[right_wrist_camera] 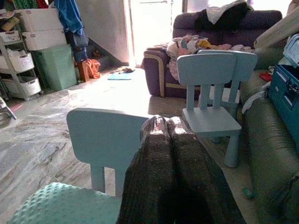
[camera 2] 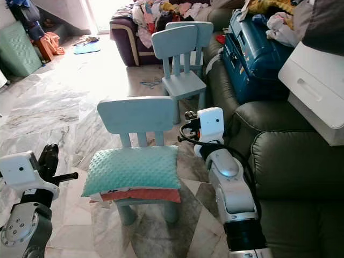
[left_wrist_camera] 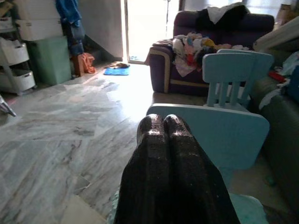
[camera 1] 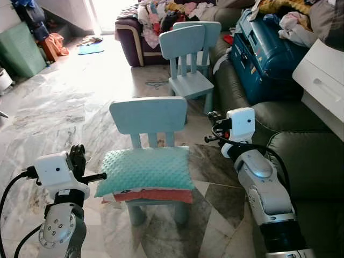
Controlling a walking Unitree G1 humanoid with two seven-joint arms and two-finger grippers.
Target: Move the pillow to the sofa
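Note:
A teal dotted pillow [camera 1: 145, 169] lies flat on the seat of a small light-blue chair [camera 1: 149, 114], on top of a red-orange cushion [camera 1: 156, 195]. My left gripper [camera 1: 78, 149] hovers just left of the pillow's left end with its fingers [left_wrist_camera: 163, 140] pressed together, holding nothing. My right gripper [camera 1: 213, 127] is off the pillow's right side, level with the chair back, and its fingers [right_wrist_camera: 166, 140] are also shut and empty. The dark green sofa [camera 1: 309, 161] stands immediately to the right of the chair.
A blue suitcase [camera 1: 263, 48], loose clothes and a white drawer unit [camera 1: 322, 80] occupy the far part of the sofa. Two more light-blue chairs [camera 1: 188, 59] stand behind, then a purple armchair [camera 1: 134, 37] heaped with clothes. Marble floor [camera 1: 54, 107] spreads left.

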